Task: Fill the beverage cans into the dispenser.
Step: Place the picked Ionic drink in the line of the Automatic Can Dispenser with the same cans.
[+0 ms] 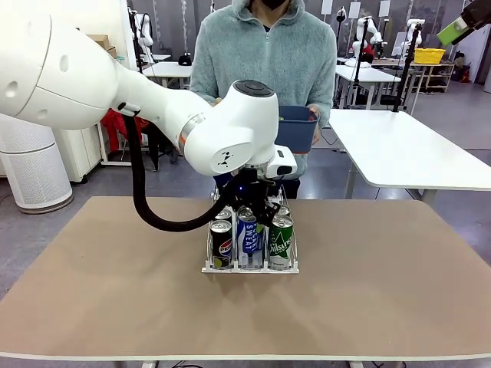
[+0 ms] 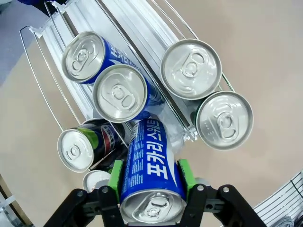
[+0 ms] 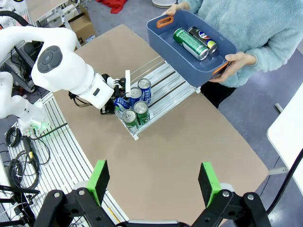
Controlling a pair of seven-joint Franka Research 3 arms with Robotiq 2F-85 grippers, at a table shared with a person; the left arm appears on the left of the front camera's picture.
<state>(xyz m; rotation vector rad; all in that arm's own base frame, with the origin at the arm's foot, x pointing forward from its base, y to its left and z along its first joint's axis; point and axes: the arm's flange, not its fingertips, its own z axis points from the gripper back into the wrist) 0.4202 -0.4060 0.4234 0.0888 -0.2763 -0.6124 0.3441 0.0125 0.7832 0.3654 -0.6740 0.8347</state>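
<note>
Left pincer [image 1: 249, 203], mostly hidden under its white wrist, hangs over the white wire-lane dispenser [image 1: 230, 269]. In its wrist view it clamps a blue-and-white Pocari Sweat can [image 2: 147, 161], whose far end is obscured. Right pincer [image 3: 154, 178] gapes empty above the brown table [image 3: 189, 137].

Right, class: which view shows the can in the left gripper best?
The left wrist view: the Pocari can sits close up, label readable, clamped in the left gripper. In the front view the left arm covers the grip; the right wrist view shows it small and distant.
</note>
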